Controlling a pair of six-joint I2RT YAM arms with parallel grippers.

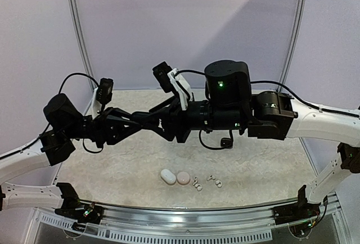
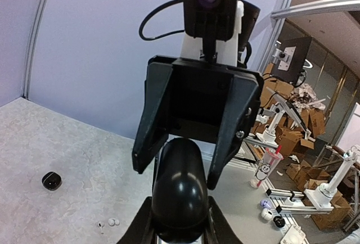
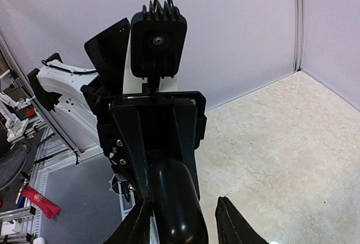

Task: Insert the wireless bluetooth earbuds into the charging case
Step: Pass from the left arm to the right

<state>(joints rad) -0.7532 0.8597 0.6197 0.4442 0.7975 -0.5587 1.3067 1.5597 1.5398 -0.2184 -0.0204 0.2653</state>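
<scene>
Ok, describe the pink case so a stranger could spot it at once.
On the pale table, near its front edge between the two arm bases, two pebble-shaped cases lie side by side. The pink case is the right one, the white case left of it, tiny earbuds scattered to its right.

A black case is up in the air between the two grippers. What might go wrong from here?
The black case hangs mid-air, clamped at its end by the left gripper; a slip could drop it among the loose earbuds. The right gripper straddles its other end with a gap on one side, so a skewed close could twist it free.
</scene>
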